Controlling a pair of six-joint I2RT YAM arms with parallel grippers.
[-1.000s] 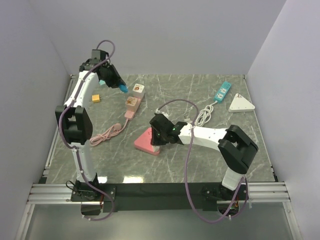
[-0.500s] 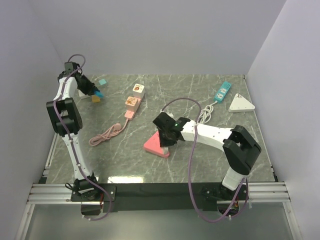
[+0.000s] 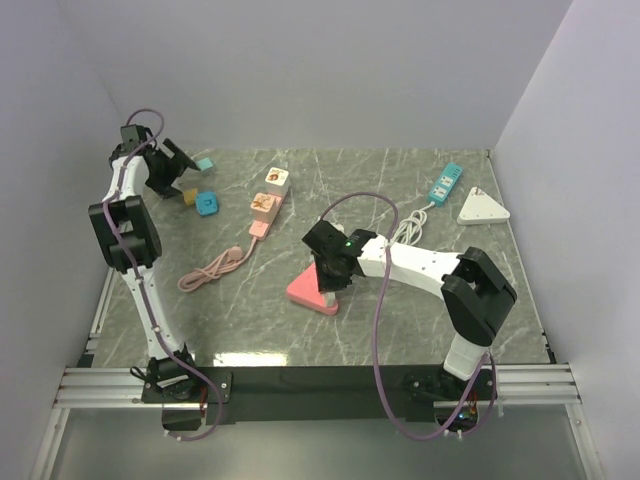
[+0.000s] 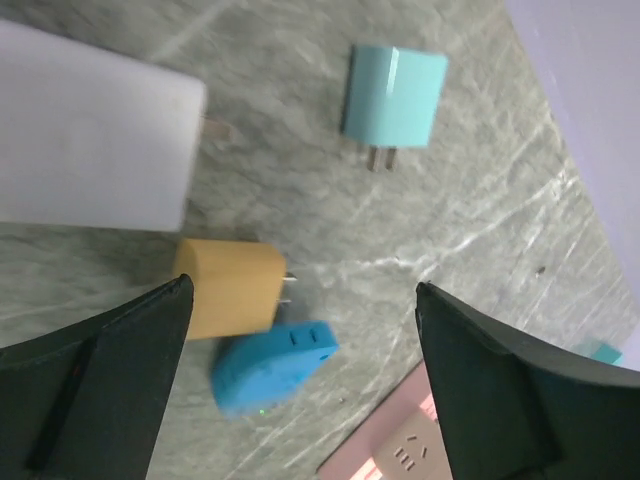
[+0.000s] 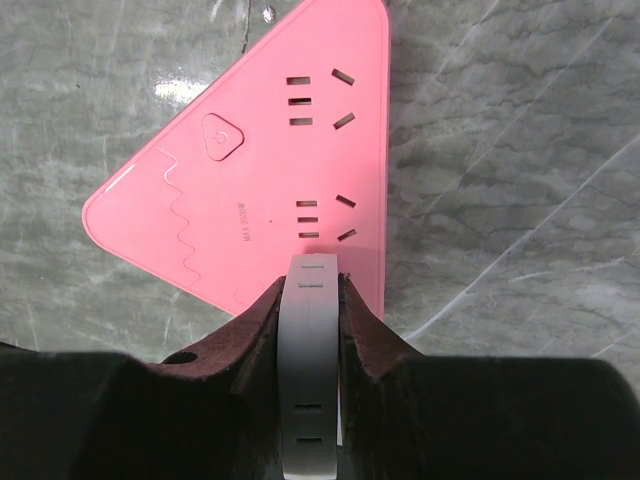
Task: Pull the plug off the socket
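Note:
My right gripper (image 3: pixel 325 276) (image 5: pixel 312 285) is shut on a white plug (image 5: pixel 310 340), which stands at the near edge of a pink triangular socket (image 3: pixel 308 291) (image 5: pixel 270 170). I cannot tell whether its prongs are seated. At the back left my left gripper (image 3: pixel 172 172) (image 4: pixel 302 292) is open with nothing in it. Below it a blue plug (image 3: pixel 208 204) (image 4: pixel 272 367) lies loose on the table against an orange plug (image 3: pixel 187 196) (image 4: pixel 228 288).
A teal plug (image 3: pixel 204 163) (image 4: pixel 393 95) and a white block (image 4: pixel 95 140) lie near the left gripper. A pink strip (image 3: pixel 265 213) with a coiled cable sits mid-left. At the back right are a teal strip (image 3: pixel 446 181), a white cable (image 3: pixel 405 232) and a white triangle (image 3: pixel 483 207).
My left arm swung to the back left corner and opened; the blue plug it carried now lies on the table. The right gripper and pink socket shifted slightly.

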